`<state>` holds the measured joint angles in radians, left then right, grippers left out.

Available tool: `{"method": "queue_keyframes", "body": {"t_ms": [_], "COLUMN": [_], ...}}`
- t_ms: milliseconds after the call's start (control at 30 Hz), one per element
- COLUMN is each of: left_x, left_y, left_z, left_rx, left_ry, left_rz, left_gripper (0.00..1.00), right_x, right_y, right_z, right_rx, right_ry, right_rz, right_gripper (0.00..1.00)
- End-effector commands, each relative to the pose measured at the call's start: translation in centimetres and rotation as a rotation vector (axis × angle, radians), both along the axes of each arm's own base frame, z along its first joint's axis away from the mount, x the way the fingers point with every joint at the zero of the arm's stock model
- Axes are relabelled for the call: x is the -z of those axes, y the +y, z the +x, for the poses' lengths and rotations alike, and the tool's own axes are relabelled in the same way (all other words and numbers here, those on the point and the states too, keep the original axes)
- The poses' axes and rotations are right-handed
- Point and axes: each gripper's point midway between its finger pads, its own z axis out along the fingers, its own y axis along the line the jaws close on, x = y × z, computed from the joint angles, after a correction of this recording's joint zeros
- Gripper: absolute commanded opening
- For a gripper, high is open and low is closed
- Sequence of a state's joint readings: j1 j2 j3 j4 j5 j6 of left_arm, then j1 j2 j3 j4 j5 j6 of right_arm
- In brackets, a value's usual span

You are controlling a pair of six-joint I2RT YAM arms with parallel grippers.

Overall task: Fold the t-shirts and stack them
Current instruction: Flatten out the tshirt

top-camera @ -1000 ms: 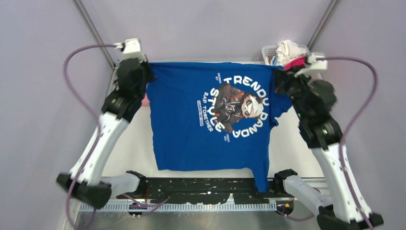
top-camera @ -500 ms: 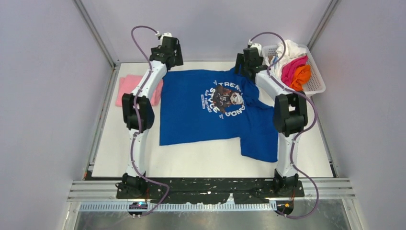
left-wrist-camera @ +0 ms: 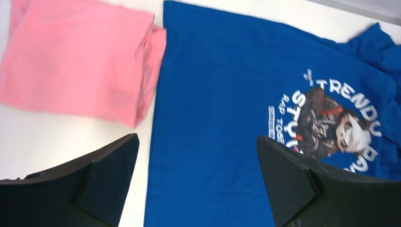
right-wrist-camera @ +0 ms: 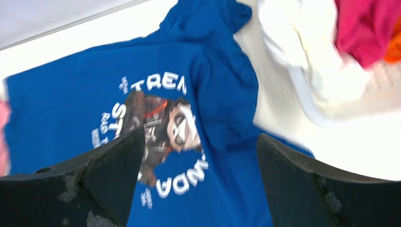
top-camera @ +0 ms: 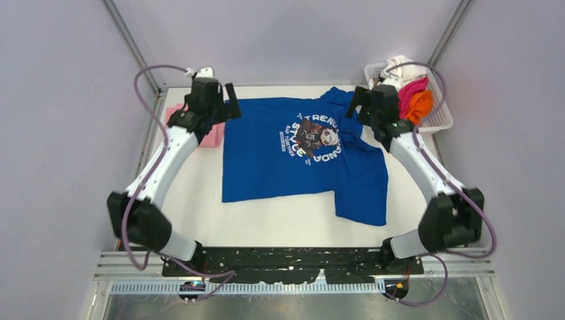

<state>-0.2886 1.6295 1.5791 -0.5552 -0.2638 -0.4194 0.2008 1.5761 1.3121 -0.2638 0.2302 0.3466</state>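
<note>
The royal blue t-shirt (top-camera: 293, 160) lies spread on the white table, print up, with one sleeve bunched at its far right corner (top-camera: 340, 99). My left gripper (top-camera: 232, 107) hovers open over its far left corner, nothing between the fingers. In the left wrist view the left gripper (left-wrist-camera: 196, 138) is above the blue t-shirt's (left-wrist-camera: 227, 118) left edge, next to a folded light pink t-shirt (left-wrist-camera: 75, 61). My right gripper (top-camera: 353, 107) hangs open above the shirt's far right part. In the right wrist view it (right-wrist-camera: 200, 134) is over the print on the blue t-shirt (right-wrist-camera: 217, 94).
A white mesh basket (top-camera: 441, 121) stands at the far right corner, holding white (top-camera: 398, 67), magenta (top-camera: 410, 92) and orange (top-camera: 421, 105) tees. The pink t-shirt (top-camera: 214, 137) lies at the far left, partly under my left arm. Grey walls close in on both sides.
Both grippers let go of the blue t-shirt, which was held up a second ago and now lies flat. Both arms have drawn back slightly from the far edge.
</note>
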Motion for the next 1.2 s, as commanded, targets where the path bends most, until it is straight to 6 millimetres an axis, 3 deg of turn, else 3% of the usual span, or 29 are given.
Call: {"method": "queue_keyframes", "body": {"t_ms": [0,133,233,400,500,633,900,1167], "left_x": [3.1,7.8,12.0,17.1,19.1,20.5,21.3,23.0], "left_y": [-0.1,-0.5,-0.9,-0.2,0.1,-1.0,1.5,1.1], "left_z": [-7.7,-14.3,-18.6,-22.5,-23.1,-22.6,-21.7,-21.1], "left_rx": [-0.009,-0.003,-0.004,-0.087,-0.14,-0.18,-0.395,-0.441], "left_ry": [0.037,0.129,0.246,0.384,0.425,0.469,0.467,0.543], "left_rz": [-0.128,-0.205,-0.223,-0.249,-0.259,-0.314,-0.247,-0.215], "left_gripper": [1.0,1.0,1.0,0.96,0.91,0.75,0.69,0.58], "right_x": [0.9,3.1,3.9,4.5,4.3,4.3,5.1,5.5], "right_y": [-1.8,-3.3,-4.2,-5.1,-5.4,-6.0,-6.8,-7.1], "right_z": [-7.1,-12.4,-14.8,-17.8,-18.8,-19.3,-19.6,-19.5], "right_rx": [0.057,0.101,0.14,0.154,0.154,0.182,0.218,0.228], "right_ry": [-0.016,-0.032,-0.063,-0.131,-0.162,-0.161,-0.115,-0.095], "right_rz": [0.143,0.226,0.251,0.249,0.235,0.22,0.178,0.158], "right_gripper": [0.95,0.96,0.95,0.95,0.95,0.96,0.95,0.95]}}
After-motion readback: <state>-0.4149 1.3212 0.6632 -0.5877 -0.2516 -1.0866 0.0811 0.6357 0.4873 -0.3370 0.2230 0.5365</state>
